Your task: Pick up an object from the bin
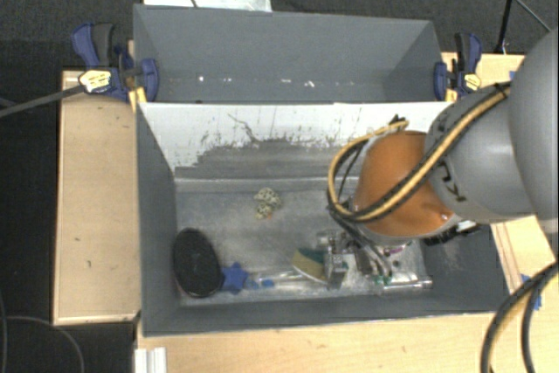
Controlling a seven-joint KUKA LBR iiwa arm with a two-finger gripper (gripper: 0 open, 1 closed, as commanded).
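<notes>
My gripper (343,258) is low in the bin near the front wall, right of the middle, under the arm's orange cover. It stands over a small dark green and tan thing (307,263) lying on the floor at its left side. Just right of it lies a clear flat thing with pink and green marks (400,277), partly hidden by the gripper. Whether anything is held I cannot see.
A black round disc (196,262) lies at the front left, with a blue-tipped clear thing (238,278) beside it. A small speckled crumpled lump (267,203) sits alone mid-floor. The arm and its cables cover the bin's right side.
</notes>
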